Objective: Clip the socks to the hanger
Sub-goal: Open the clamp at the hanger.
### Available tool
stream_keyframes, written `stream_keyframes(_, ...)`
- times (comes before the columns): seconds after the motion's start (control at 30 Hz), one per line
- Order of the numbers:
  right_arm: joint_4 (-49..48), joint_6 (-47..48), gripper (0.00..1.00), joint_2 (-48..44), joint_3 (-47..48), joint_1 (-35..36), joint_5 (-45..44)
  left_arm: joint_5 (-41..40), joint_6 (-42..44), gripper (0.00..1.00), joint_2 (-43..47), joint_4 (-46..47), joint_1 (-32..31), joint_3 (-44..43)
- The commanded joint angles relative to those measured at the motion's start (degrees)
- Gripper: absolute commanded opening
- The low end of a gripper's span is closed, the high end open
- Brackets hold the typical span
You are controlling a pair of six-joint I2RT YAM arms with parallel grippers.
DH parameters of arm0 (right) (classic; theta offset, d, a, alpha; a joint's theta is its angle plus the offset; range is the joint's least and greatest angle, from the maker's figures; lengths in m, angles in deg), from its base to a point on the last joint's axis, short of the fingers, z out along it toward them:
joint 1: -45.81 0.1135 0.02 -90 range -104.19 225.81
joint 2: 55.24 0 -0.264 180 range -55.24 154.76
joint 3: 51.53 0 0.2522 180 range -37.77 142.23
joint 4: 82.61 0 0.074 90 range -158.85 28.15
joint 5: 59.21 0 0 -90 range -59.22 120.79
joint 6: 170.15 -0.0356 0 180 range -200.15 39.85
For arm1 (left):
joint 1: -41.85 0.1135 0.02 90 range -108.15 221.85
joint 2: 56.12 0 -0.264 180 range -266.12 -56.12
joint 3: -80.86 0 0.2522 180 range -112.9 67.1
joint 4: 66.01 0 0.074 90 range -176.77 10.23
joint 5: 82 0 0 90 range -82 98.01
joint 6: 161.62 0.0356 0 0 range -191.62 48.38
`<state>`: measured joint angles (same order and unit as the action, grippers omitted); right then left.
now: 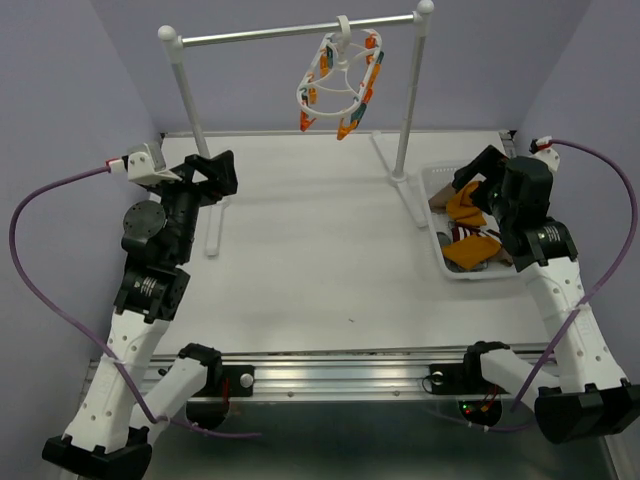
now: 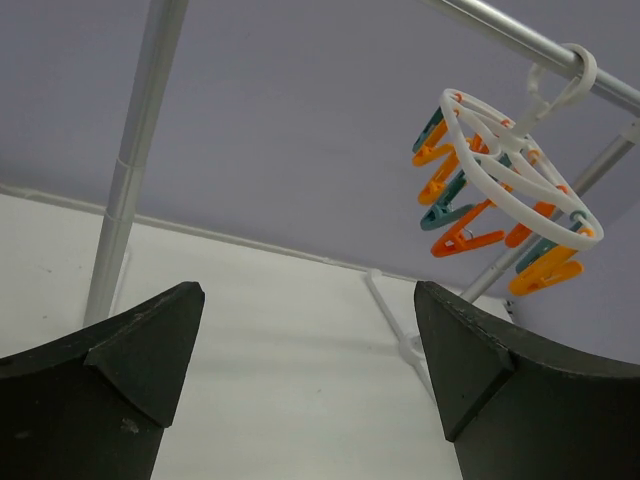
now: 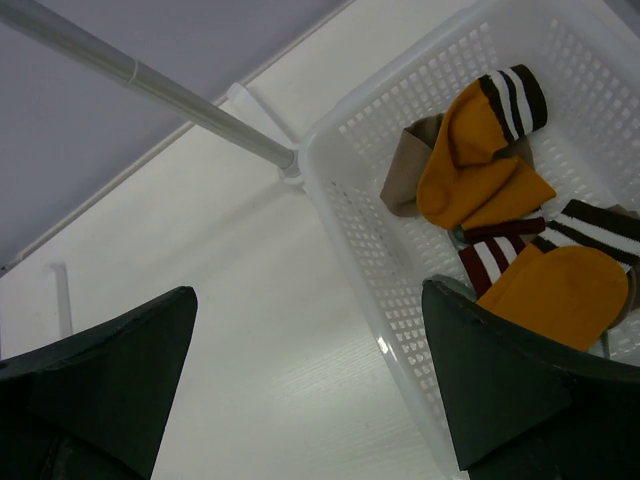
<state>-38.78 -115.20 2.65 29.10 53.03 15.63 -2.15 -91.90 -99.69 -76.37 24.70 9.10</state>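
The left gripper (image 2: 309,286) is wide open and holds nothing, and the hanger (image 2: 510,190) hangs on the silver rail (image 1: 300,32) ahead of it and to its right, with no sock on its clips. The right gripper (image 3: 308,290) is wide open and empty too, right above the white basket (image 3: 370,230), so it is the nearer one to the socks (image 3: 480,170). The socks lie heaped inside the basket, mustard ones with stripy cuffs on top of a tan one.

My fingers (image 2: 110,390) are black. The hanger (image 2: 520,150) is white, its clips (image 2: 468,240) orange and teal. Mustard-orange socks (image 3: 478,170) have dark-and-white striped cuffs. The basket (image 3: 345,215) is white.
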Motion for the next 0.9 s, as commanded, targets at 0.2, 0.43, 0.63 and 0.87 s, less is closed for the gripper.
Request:
stream_keyframes(0.2, -2.38, 8.32, 1.00, 4.07, 5.63, 0.16, 4.67, 4.08, 3.04, 0.99, -3.71, 4.69, 0.27, 0.34)
stream_keyframes(0.43, -3.96, 6.14, 1.00, 13.90, 16.86, 0.16, 26.65, 8.39, 3.92, 0.99, -5.12, 6.97, 0.27, 1.66)
stream_keyframes(0.63, -13.35, -3.44, 1.00, 23.13, 25.58, 0.16, 43.27, 15.94, 7.43, 0.99, -7.05, 7.50, 0.27, 0.87)
stream_keyframes(0.87, -22.68, -10.65, 0.97, 31.31, 35.25, 3.14, 49.08, 23.25, 10.78, 0.99, -10.39, 9.17, 0.27, 0.25)
